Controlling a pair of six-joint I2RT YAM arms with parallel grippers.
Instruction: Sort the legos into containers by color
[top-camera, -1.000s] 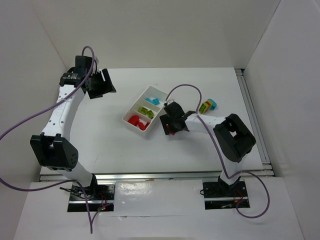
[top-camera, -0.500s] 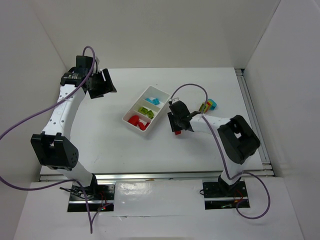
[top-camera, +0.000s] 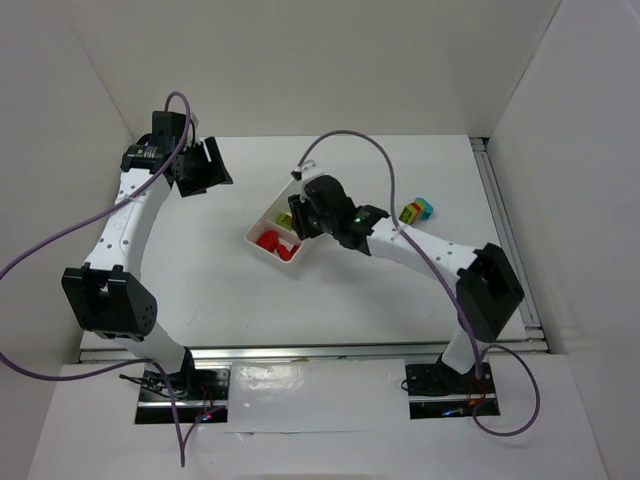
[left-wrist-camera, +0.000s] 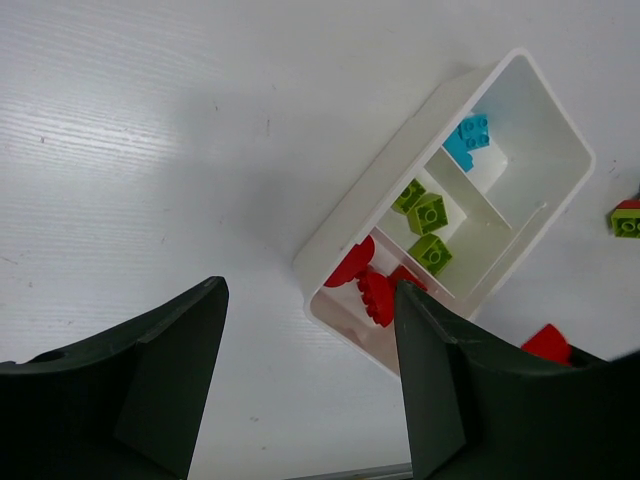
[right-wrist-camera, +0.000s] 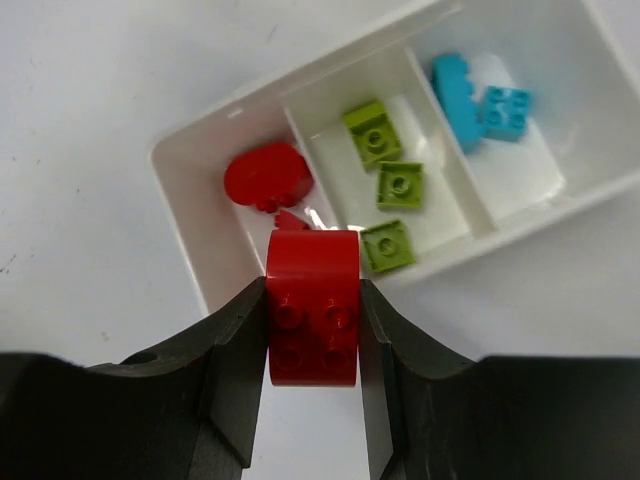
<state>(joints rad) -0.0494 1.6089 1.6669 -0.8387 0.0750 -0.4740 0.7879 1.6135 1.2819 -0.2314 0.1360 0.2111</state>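
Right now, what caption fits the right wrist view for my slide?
Right gripper holds a red brick over the white tray of colour-sorted bricks.

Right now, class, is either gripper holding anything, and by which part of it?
The right gripper clamps a red brick by its two opposite side walls, studs toward the wrist camera. The left gripper is open, holding nothing.

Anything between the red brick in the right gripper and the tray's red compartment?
Nothing visible. The right gripper holds the red brick over the green compartment; red pieces already lie in the red one, with bare floor beside them.
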